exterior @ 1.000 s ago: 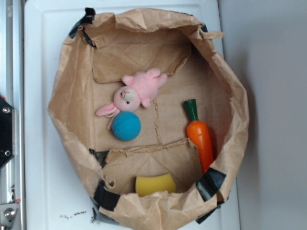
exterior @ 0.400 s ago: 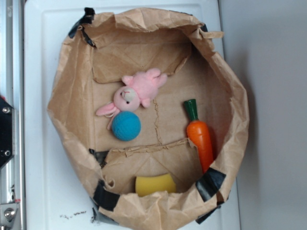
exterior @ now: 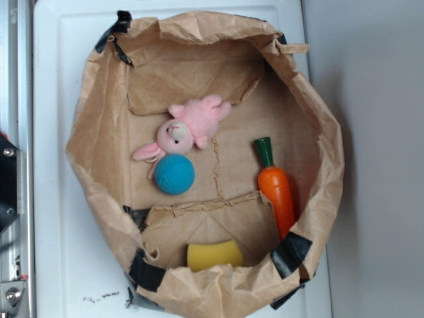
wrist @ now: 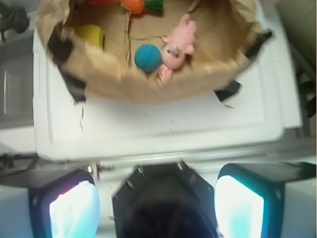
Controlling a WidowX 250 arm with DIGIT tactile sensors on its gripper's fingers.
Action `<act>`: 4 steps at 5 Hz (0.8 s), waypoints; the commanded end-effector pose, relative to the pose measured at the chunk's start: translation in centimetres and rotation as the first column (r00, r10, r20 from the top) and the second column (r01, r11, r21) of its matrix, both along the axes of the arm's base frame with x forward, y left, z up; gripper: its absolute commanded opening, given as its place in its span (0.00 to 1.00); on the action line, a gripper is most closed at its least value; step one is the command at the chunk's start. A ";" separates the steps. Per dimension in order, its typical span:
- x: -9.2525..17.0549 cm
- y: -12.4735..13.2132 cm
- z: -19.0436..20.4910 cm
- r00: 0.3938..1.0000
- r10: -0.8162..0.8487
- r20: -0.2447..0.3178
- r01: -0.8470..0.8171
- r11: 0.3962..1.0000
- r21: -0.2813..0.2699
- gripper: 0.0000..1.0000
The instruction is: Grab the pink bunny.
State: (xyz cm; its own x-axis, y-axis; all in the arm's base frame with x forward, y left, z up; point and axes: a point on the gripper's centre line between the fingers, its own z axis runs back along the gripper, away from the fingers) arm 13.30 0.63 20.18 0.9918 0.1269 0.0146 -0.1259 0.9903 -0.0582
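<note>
Exterior view: soft plush pink bunny lies in a crumpled brown paper bag, touching the crocheted blue ball. Only the wrist view shows the gripper, spread wide, empty, well apart.

From the wrist view, the gripper shows as two broad fingers with black outer casings and pale, glowing whitish-cyan pads, one at each lower corner. Between them sits a dark, angular black housing, blurred, with a couple of small bright specks near its top edge that may be screws. In the exterior view only a sliver of the robot appears at the left edge: a black part with small silver screw heads.
</note>
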 end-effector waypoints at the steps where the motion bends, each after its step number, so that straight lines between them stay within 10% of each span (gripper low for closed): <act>1: 8.0 1.9 -0.7 0.994 0.112 -0.016 -0.113 0.993 -0.043 1.00; 4: 13.4 5.7 -6.0 0.988 0.145 0.057 -0.146 0.989 0.012 1.00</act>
